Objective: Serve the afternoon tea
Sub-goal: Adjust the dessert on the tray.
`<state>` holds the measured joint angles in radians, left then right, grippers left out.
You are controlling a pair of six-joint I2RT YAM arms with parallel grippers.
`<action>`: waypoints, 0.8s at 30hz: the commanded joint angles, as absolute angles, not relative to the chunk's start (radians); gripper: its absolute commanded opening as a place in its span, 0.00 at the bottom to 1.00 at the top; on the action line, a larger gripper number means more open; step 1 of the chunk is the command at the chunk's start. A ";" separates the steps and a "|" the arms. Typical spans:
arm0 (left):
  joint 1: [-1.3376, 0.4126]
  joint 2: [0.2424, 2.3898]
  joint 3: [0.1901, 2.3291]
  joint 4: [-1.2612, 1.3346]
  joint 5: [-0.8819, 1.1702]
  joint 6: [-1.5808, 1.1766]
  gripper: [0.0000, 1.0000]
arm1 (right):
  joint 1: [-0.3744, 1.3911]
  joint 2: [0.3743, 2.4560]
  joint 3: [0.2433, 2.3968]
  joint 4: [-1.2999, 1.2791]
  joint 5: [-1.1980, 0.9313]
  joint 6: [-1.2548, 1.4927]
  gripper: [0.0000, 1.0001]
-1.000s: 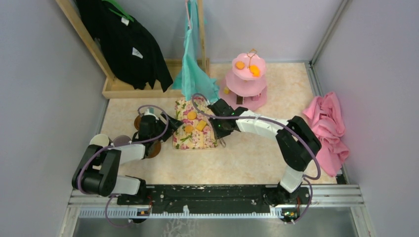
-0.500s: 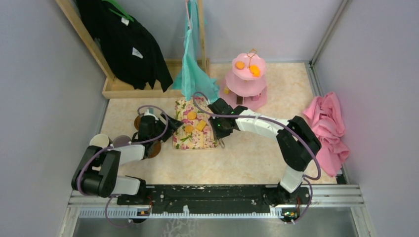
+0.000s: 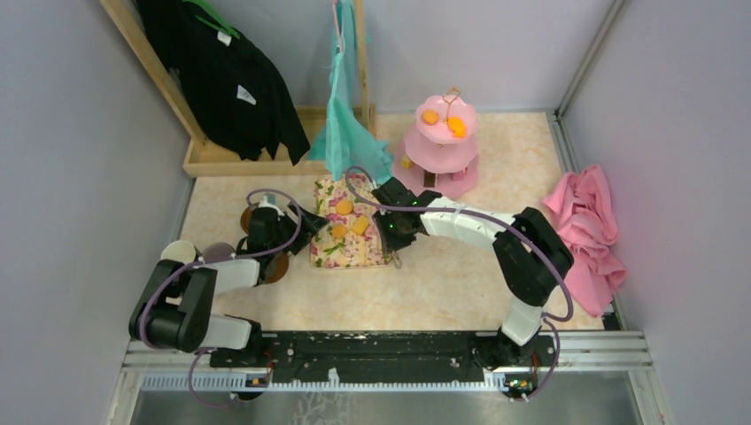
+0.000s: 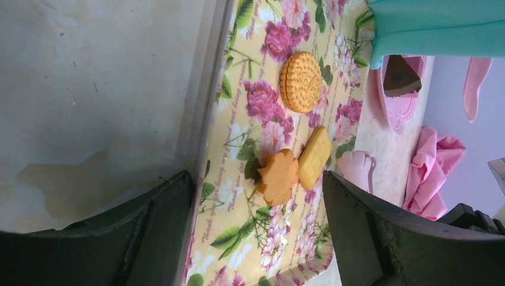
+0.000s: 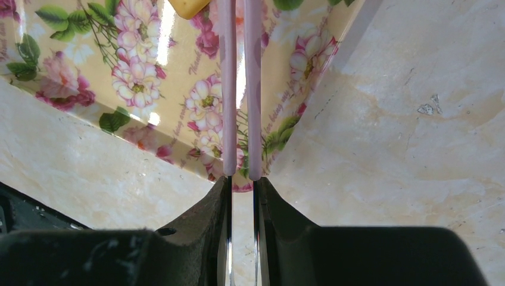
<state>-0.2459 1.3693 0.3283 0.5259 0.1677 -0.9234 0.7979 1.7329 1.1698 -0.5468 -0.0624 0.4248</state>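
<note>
A floral tray (image 3: pixel 350 250) holds a round orange snack (image 3: pixel 344 207), a flower-shaped orange snack (image 3: pixel 337 231) and a yellow snack (image 3: pixel 360 225). My left gripper (image 4: pixel 256 186) is open at the tray's left edge, with the flower snack (image 4: pixel 277 176) just ahead. My right gripper (image 5: pixel 242 182) is shut on pink tongs (image 5: pixel 238 89) that reach over the tray's right corner; their tip (image 4: pixel 357 170) lies beside the yellow snack (image 4: pixel 314 157). The pink three-tier stand (image 3: pixel 443 146) carries orange snacks (image 3: pixel 457 127) on top. A cream mug (image 3: pixel 179 252), a mauve-grey mug (image 3: pixel 217 252) and brown saucers (image 3: pixel 276 266) sit by the left arm.
A teal cloth (image 3: pixel 345 124) hangs just behind the tray. A black garment (image 3: pixel 221 80) hangs on a wooden rack (image 3: pixel 239 159) at the back left. A pink cloth (image 3: pixel 589 226) lies by the right wall.
The right arm has shifted very slightly beside the tray. The snacks and the left arm have not moved.
</note>
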 commanded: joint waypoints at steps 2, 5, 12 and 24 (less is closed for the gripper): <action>-0.244 1.401 0.328 0.582 0.206 -0.926 0.85 | 0.805 1.742 1.170 -0.531 -0.072 0.441 0.16; -0.243 1.408 0.328 0.590 0.209 -0.928 0.85 | 0.808 1.746 1.171 -0.539 -0.070 0.445 0.16; -0.242 1.415 0.333 0.597 0.216 -0.929 0.85 | 0.821 1.724 1.156 -0.555 -0.038 0.454 0.16; -0.242 1.430 0.324 0.617 0.230 -0.936 0.85 | 0.824 1.758 1.180 -0.574 -0.019 0.445 0.17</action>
